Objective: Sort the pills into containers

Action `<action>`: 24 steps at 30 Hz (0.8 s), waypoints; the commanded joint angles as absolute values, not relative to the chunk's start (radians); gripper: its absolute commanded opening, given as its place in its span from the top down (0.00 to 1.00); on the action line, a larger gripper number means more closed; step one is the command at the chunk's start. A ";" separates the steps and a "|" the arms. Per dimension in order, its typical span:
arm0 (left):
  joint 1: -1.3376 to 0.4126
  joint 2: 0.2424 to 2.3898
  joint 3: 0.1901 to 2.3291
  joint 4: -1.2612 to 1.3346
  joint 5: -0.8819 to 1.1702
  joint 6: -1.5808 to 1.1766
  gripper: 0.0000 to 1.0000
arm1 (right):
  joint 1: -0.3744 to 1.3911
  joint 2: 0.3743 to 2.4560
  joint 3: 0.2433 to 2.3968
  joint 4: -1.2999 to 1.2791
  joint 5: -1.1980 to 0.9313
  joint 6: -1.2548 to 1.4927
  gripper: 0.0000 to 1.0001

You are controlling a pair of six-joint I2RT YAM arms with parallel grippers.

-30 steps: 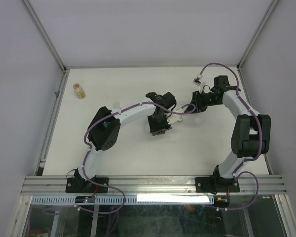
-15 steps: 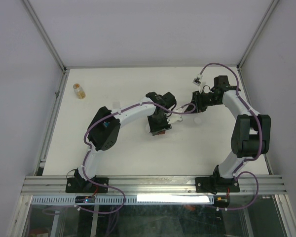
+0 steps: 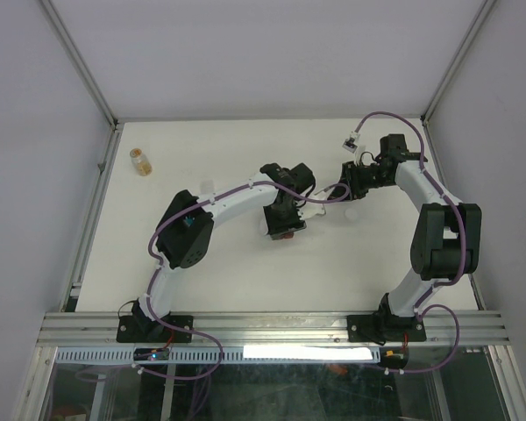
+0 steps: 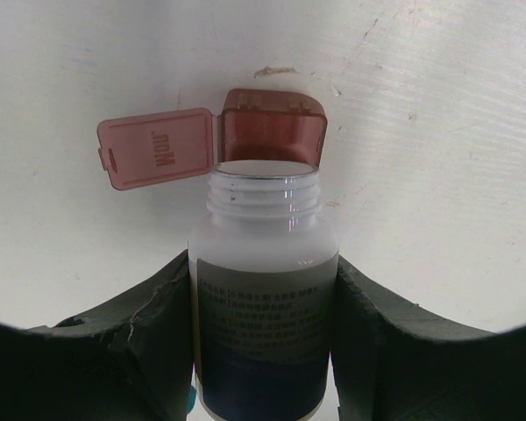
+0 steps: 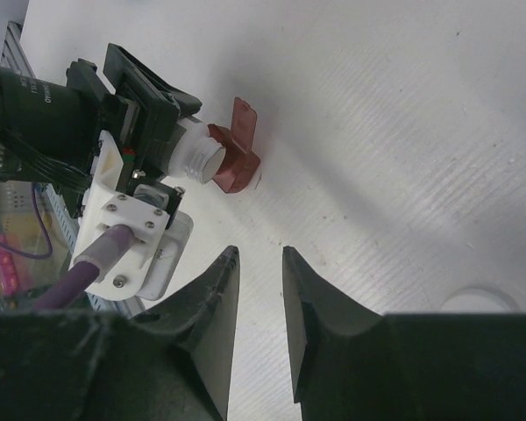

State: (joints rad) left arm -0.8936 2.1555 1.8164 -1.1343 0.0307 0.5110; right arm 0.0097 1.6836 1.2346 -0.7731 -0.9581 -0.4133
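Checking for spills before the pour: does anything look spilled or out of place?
Nothing looks spilled. The left claw holds the uncapped white bottle mouth-first at the open dark red container; only a small fleck marks the table beyond.

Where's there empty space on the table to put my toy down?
Two big bare patches: the near middle of the table, between the two arm bases, and the far strip between the amber vial and the right arm. The centre is crowded: the left gripper holds the white bottle by the dark red container, with the right gripper close by.
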 commanded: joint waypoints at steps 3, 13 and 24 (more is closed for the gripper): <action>-0.891 2.102 1.842 -1.138 0.022 0.493 1.00 | 0.003 1.649 1.266 -0.774 -0.973 -0.422 0.71; -0.900 2.093 1.819 -1.123 0.014 0.494 1.00 | 0.002 1.648 1.270 -0.777 -0.974 -0.425 0.71; -0.904 2.101 1.840 -1.147 0.021 0.475 1.00 | 0.001 1.643 1.263 -0.771 -0.968 -0.419 0.71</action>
State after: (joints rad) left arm -0.9081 2.1315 1.8034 -1.1156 0.0288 0.5022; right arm 0.0097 1.6836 1.2346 -0.7757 -0.9569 -0.4133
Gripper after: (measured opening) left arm 0.522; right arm 0.293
